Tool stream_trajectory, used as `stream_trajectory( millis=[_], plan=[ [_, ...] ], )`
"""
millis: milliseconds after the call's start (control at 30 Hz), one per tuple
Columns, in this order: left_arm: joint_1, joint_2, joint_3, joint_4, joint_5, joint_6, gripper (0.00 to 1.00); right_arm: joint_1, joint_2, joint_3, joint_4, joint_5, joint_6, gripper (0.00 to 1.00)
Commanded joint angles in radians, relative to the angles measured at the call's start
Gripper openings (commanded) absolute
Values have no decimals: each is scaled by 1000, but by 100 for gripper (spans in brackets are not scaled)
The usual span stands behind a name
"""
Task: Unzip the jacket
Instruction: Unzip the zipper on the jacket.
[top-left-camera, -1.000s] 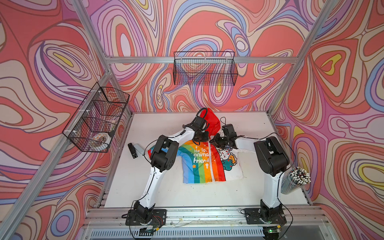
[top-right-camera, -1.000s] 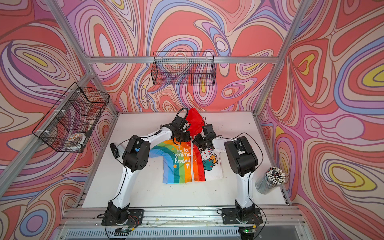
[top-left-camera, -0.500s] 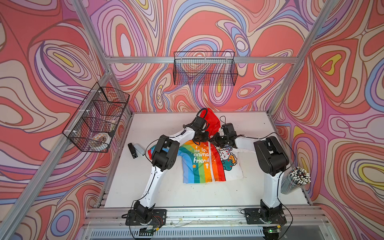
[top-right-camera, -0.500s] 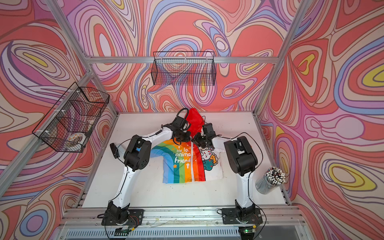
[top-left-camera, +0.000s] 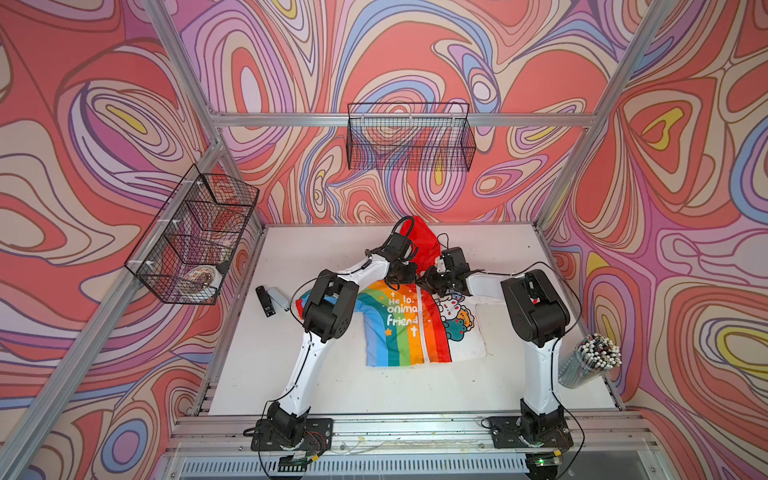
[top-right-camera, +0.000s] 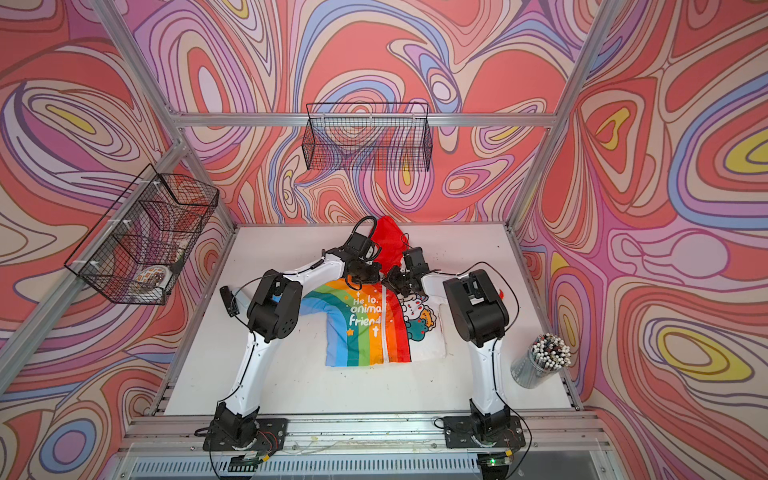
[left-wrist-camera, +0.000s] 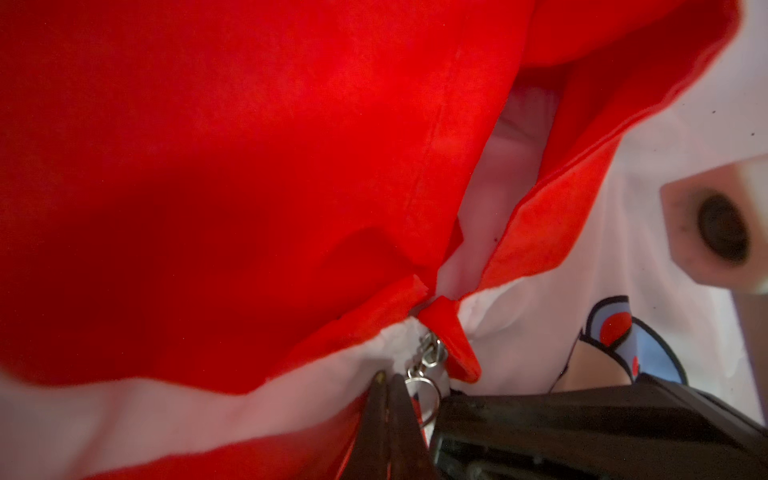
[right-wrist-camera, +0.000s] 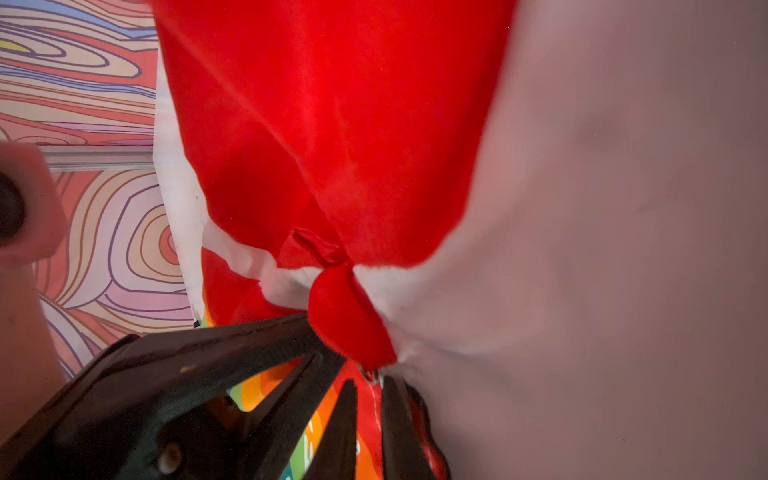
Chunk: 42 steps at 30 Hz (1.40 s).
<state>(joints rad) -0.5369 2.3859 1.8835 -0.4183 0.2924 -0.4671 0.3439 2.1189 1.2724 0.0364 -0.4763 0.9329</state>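
White zip (top-left-camera: 423, 328) runs down the jacket (top-left-camera: 395, 336) front, long axis from the collar by the red hood (top-left-camera: 419, 243) to the hem nearest the arm bases. Jacket lies flat, face up, mid table (top-left-camera: 332, 374), and the zip looks done up full length in both top views. Pull (left-wrist-camera: 428, 361) sits at the collar end, so travel prob. has to go hem-ward, toward the bases. L gripper (left-wrist-camera: 386, 379) is nearer: fingers clenched tight together w/ tips touching the pull's ring, tho whether the ring is actually caught btwn them can't be told. R gripper (right-wrist-camera: 372, 384) is just beside it, reaching in from the opposite side, fingers part open by collar fabric at the zip top, prob. to anchor.
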Motion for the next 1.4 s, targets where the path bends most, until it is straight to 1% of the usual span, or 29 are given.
stream_trajectory(
  millis=[0, 333, 667, 900, 1100, 1367],
  plan=[
    [0, 30, -43, -38, 0, 10, 5, 4, 31, 16, 5, 2, -6, 15],
    [0, 25, -59, -31, 6, 15, 4, 2, 56, 22, 31, 28, 37, 15],
    [0, 20, -65, -34, 3, 22, 3, 1, 60, -6, 123, 47, 73, 16],
    [0, 19, -68, -33, 4, 25, 3, 3, 95, 16, 133, 29, 86, 15],
    [0, 18, -73, -31, 2, 25, 3, 3, 110, 16, 133, 29, 90, 13],
    [0, 9, -84, -30, 2, 29, 3, 3, 124, 19, 132, 24, 93, 6]
  ],
)
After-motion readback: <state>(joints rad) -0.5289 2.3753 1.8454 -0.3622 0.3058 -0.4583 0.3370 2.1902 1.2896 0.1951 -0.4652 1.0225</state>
